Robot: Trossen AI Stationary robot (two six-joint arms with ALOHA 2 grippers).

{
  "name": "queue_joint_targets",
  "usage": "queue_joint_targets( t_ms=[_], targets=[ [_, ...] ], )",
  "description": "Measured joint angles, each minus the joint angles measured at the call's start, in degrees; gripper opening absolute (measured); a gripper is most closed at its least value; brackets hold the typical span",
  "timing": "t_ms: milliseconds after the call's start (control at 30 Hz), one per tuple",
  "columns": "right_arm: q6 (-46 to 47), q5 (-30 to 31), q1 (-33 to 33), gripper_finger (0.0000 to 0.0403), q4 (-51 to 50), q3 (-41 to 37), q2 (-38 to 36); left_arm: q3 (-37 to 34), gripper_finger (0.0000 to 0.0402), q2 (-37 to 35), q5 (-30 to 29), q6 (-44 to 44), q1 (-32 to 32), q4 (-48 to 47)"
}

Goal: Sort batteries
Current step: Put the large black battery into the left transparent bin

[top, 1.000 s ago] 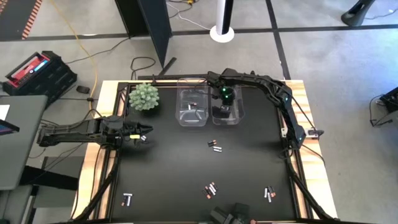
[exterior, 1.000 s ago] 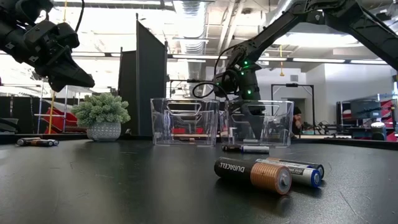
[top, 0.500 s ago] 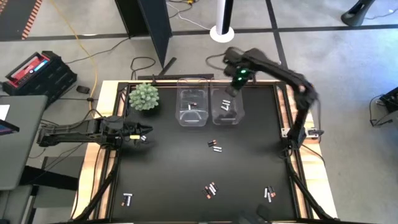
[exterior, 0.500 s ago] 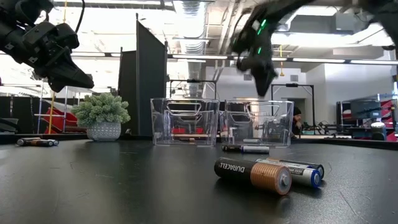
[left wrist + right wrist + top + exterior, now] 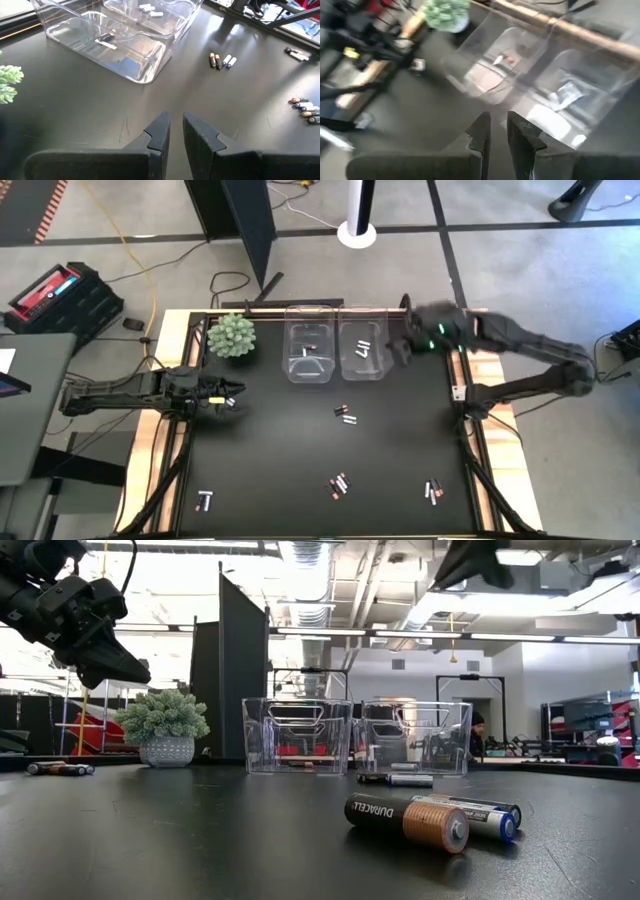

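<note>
Clear bins at the far side are holding sorted batteries; more are lying scattered on the near surface, awaiting pickup. Right gripper, nearly pressed together and empty, is hanging just right of the bins; left gripper, likewise, is waiting at left

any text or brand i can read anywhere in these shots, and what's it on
"DURACELL": on the dark, copper-ended battery lying nearest in the low view.
The blue-tipped battery behind it has print that is too small to read.
The other batteries, the bins and the red case on the floor show nothing readable.
</note>
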Motion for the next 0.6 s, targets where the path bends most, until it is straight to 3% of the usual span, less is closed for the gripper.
queue_joint_targets(
  t_ms=[200, 400, 600],
  targets=[
    [15.6, 15.9, 17.6, 0.0081, 3.8, -12.4, -5.8, 0.0, 0.0050, 0.0, 0.0, 0.0, 0.0, 0.1],
    [28.6, 17.5, 26.6, 0.0081, 3.8, -19.7, -4.5, 0.0, 0.0050, 0.0, -0.3, 0.0, 0.0, 0.2],
    [34.1, 17.4, 30.6, 0.0081, 3.9, -21.4, -0.6, 0.0, 0.0050, 0.1, 2.9, -0.8, 0.0, 1.7]
  ],
)
